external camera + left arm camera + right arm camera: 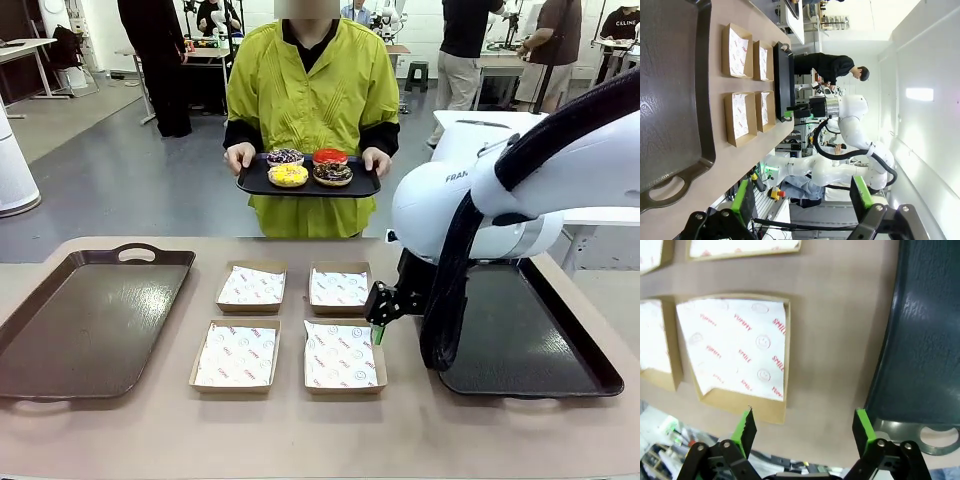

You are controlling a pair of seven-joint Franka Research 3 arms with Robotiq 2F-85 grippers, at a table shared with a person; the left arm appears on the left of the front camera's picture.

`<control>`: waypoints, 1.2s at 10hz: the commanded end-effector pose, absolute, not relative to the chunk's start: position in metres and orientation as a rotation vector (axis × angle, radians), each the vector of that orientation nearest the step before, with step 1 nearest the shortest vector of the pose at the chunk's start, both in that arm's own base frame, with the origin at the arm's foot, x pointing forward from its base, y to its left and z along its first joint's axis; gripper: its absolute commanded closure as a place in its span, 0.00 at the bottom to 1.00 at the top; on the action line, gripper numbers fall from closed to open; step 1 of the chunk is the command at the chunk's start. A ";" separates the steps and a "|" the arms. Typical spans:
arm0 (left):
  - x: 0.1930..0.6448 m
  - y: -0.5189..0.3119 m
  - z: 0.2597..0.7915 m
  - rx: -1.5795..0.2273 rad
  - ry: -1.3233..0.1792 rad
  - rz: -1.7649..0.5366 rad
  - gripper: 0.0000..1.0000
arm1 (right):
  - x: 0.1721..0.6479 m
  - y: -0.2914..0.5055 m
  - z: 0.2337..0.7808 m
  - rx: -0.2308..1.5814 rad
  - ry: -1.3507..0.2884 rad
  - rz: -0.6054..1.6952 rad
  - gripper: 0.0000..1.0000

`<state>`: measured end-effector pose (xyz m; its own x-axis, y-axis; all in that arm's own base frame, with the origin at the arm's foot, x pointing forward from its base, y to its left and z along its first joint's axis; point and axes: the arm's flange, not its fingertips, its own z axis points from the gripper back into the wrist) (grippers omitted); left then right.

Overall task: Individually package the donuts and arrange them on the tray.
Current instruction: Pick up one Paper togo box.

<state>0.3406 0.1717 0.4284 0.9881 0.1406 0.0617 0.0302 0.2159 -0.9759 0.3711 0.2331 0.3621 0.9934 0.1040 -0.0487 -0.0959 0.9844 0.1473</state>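
The right gripper point(378, 334) is hovering with fingers spread, gripping nothing; the near-right box point(341, 356) is lying just to its left, the dark tray point(540, 345) on its other side. The donuts point(308, 166) are sitting well beyond it, on a small tray point(255, 183) the person point(312, 90) is holding. The left gripper point(801, 197) is also hanging spread and empty, a brown tray point(670, 100) lying ahead of it.

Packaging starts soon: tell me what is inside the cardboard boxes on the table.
Each cardboard box holds only printed white paper; the box floor beneath is covered. The donuts sit on the person's tray.
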 end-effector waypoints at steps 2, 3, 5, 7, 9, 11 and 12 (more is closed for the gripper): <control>0.338 0.172 0.431 -1.362 -0.151 0.077 0.00 | 0.383 0.290 0.335 -0.014 -0.033 0.030 0.00; 0.338 0.172 0.431 -1.362 -0.151 0.077 0.00 | 0.385 0.301 0.329 -0.026 -0.054 0.023 0.00; 0.338 0.172 0.431 -1.362 -0.151 0.077 0.00 | 0.390 0.309 0.316 -0.056 -0.062 0.029 0.00; 0.338 0.172 0.431 -1.362 -0.151 0.077 0.00 | 0.391 0.309 0.313 -0.061 -0.067 0.020 0.58; 0.338 0.172 0.431 -1.362 -0.151 0.077 0.00 | 0.392 0.308 0.315 -0.061 -0.067 0.019 1.00; 0.338 0.172 0.431 -1.362 -0.151 0.077 0.00 | 0.392 0.307 0.317 -0.064 -0.060 0.014 1.00; 0.338 0.172 0.431 -1.362 -0.151 0.077 0.00 | 0.392 0.306 0.317 -0.063 -0.057 0.014 0.96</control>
<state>0.3405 0.1718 0.4284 0.9881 0.1409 0.0616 0.0300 0.2159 -0.9760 0.3905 0.3003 0.3164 0.9981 0.0382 0.0475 -0.0361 0.9983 -0.0448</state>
